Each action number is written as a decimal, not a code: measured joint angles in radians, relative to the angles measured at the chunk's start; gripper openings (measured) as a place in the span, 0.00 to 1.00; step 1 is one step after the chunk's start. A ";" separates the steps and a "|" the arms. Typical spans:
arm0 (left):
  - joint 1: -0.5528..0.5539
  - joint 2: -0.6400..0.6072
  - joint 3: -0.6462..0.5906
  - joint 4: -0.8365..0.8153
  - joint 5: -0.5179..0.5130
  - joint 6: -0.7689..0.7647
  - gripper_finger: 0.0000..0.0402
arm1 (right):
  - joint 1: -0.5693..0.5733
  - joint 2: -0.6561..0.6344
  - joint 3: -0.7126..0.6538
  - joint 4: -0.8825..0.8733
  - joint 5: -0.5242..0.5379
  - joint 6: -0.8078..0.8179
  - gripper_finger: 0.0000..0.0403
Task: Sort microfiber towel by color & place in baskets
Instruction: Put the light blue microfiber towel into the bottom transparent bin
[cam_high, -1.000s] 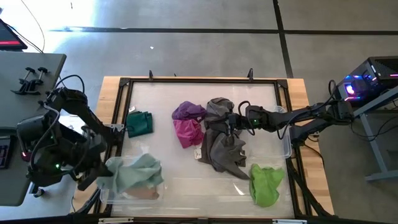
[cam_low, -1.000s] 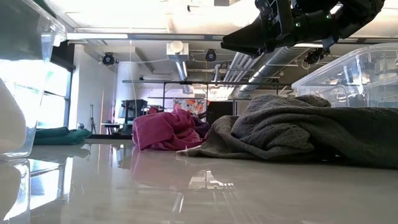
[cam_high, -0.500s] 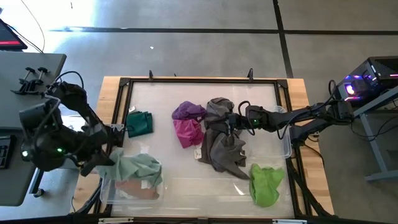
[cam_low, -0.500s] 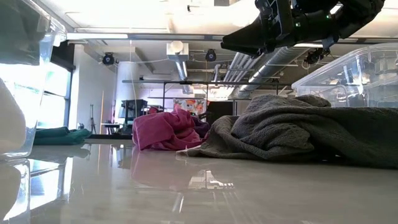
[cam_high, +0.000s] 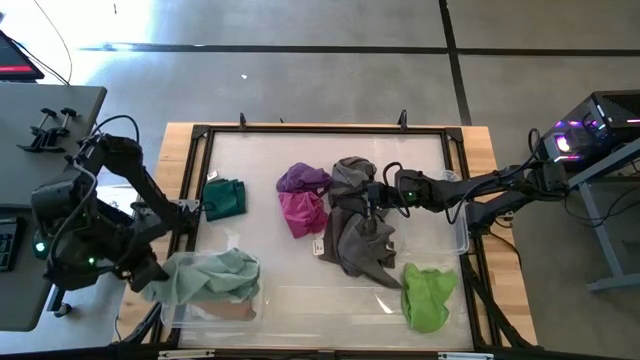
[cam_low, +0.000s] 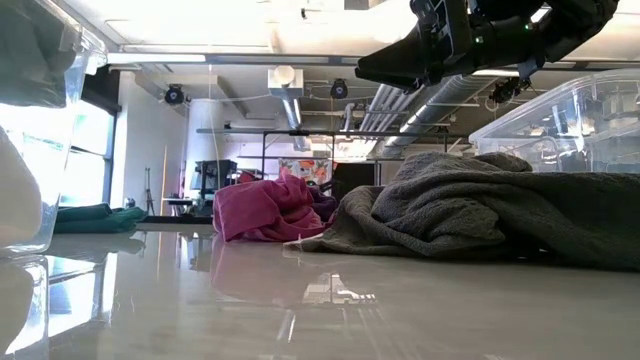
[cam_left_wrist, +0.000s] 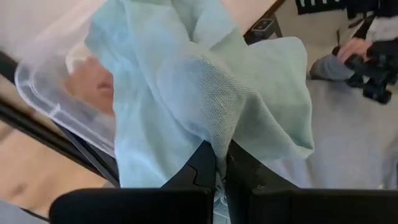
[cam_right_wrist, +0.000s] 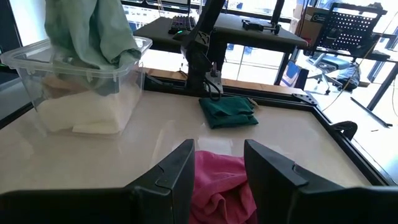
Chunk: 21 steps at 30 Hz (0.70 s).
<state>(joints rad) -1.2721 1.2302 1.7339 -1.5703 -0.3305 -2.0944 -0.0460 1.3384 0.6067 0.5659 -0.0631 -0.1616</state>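
The left gripper is hanging by the left rim of the near-left clear bin, its fingers pinching a pale blue towel by a fold, so the cloth is draping down across the bin's rim with its long axis running left to right. Inside the bin, white and pinkish cloths are lying flat at the bottom.

Right of that bin, a lime green towel is sitting bunched near the tabletop's front edge. Farther back, a grey towel is sprawling, long axis running front to back, and the right gripper is hovering over its middle with fingers spread and holding nothing. Just left of the grey one, a magenta towel is touching a purple towel behind it. A folded dark green towel is lying behind the bin. A second clear bin is standing at the tabletop's right edge.

Beyond, desks and office chairs are filling the room.
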 joint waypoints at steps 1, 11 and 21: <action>-0.008 0.000 -0.005 0.001 0.000 -0.029 0.01 | 0.000 0.000 0.000 0.000 0.000 0.000 0.33; 0.003 -0.066 -0.176 0.000 0.172 -0.167 0.01 | 0.000 0.000 0.000 0.000 0.000 -0.004 0.33; 0.113 -0.196 -0.391 0.072 0.101 0.020 0.01 | 0.000 0.000 0.000 0.000 0.000 -0.023 0.33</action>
<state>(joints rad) -1.1592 1.0345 1.3430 -1.4978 -0.2295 -2.0743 -0.0463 1.3384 0.6067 0.5663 -0.0631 -0.1841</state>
